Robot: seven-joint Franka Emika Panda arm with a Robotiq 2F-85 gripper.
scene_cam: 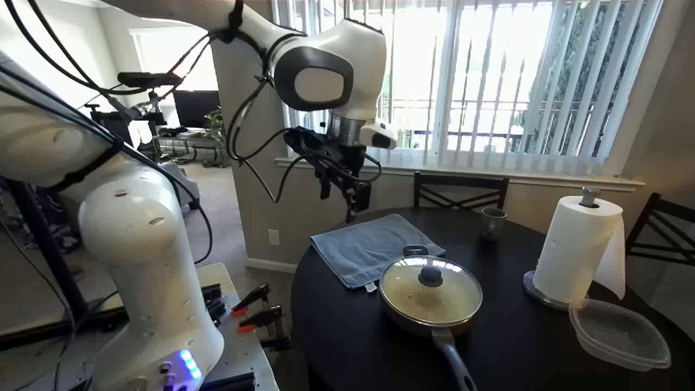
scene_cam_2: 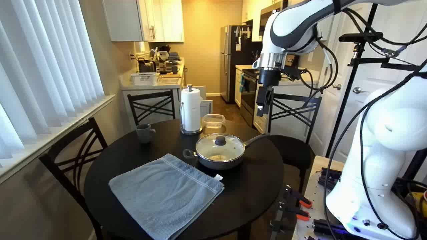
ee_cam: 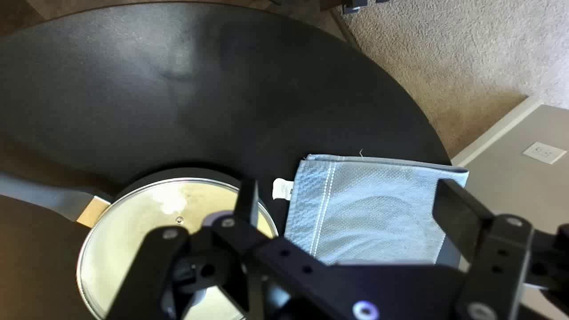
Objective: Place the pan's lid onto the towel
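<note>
A white tag point(ee_cam: 282, 189) is attached to the edge of the blue-grey towel point(scene_cam_2: 166, 196); the marks on it are too small to be read. A pale mark on the grey mug point(scene_cam: 492, 224) cannot be made out either. The lid point(scene_cam: 431, 296) is seated flat on the pan point(scene_cam_2: 222, 164), and the opening is fully covered. Clear glass is bound by a thin metal rim and topped at the centre by a rounded dark knob point(scene_cam: 430, 276); a small metal-ringed vent point(ee_cam: 179, 220) is set beside the knob, and bright reflections are caught on the surface. Through the glass, the cream-yellow inside of the pan is seen. The pan's long dark handle point(scene_cam: 455, 359) is joined through a tan collar point(ee_cam: 92, 212), and a small dark loop point(scene_cam_2: 188, 154) is fixed on the opposite side. The towel is laid in folded layers, slightly rumpled, on the black tabletop point(scene_cam_2: 247, 196), just beside the pan. A white paper roll point(scene_cam: 576, 250) is placed near a clear plastic container point(scene_cam: 619, 331). The end effector point(ee_cam: 346, 194) is held in the air, well apart from the lid, with its 2 fingers point(ee_cam: 460, 215) spread wide.
</note>
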